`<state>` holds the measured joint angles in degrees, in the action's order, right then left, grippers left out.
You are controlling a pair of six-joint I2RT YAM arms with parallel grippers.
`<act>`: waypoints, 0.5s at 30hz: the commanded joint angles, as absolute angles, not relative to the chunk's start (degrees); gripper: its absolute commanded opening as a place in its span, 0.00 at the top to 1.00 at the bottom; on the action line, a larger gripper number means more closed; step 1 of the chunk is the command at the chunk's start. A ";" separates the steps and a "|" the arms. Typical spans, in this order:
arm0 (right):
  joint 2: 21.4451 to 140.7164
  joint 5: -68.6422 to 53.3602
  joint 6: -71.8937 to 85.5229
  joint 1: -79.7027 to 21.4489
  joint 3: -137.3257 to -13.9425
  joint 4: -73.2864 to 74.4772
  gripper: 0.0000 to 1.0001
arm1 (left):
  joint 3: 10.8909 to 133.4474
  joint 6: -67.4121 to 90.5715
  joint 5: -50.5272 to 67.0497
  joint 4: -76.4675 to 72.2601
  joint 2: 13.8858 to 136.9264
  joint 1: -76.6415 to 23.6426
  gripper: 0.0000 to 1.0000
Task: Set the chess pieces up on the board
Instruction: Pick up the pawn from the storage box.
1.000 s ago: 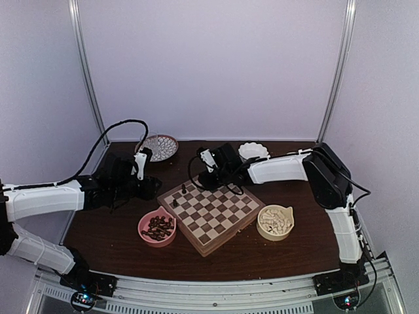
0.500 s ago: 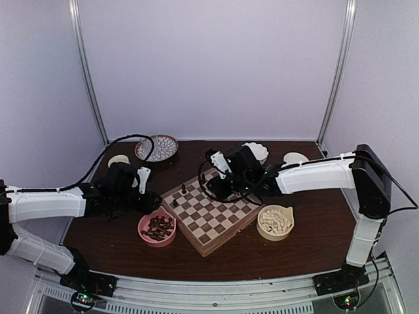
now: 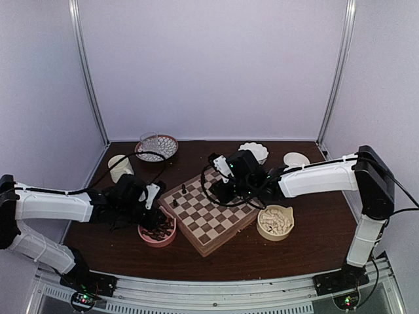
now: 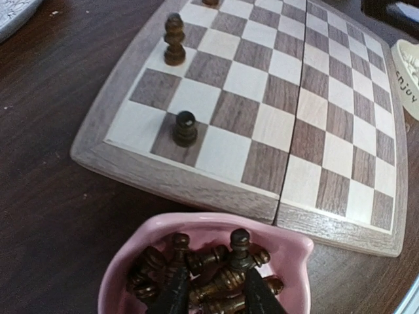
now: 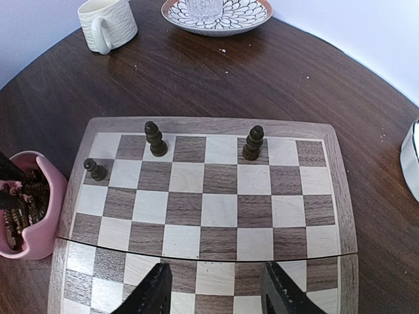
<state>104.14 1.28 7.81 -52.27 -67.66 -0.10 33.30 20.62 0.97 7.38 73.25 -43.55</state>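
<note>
**While the left fingers dig in the pink bowl, three dark pieces stand on the board**

Where the brown wooden table spreads out, the square wooden chessboard with dark and cream checks lies near its middle, turned cornerwise to the arms. Along the board's far-left edge stand three dark brown carved chess pieces: a small pawn by the left corner, a taller piece just beyond it, and another tall piece further along the same row. All three stand upright, each on its own square.

Just beside the board's left corner sits a pink round bowl, heaped with more dark brown pieces. The left gripper reaches down into this heap, its dark fingers set narrowly apart with pieces lying between and around them. One piece stands upright close against the right-hand finger. Whether any piece is actually clamped, I cannot tell.

The right gripper hangs above the middle of the board, jaws apart and nothing between them.

To the right of the board a cream bowl holds cream-white pieces. At the far left are a white ribbed mug and a patterned plate with a clear glass on it. A white scalloped bowl and a small white dish sit far right.
</note>
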 commanded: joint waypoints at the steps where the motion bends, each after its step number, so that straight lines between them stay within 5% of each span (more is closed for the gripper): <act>1: 103.64 2.71 8.00 -52.65 -68.55 -1.13 0.51 | 35.72 19.08 2.09 5.77 76.58 -46.03 0.70; 15: 101.99 2.83 7.65 -52.91 -67.80 -1.31 0.51 | 40.22 19.49 -1.30 7.58 85.44 -46.85 0.74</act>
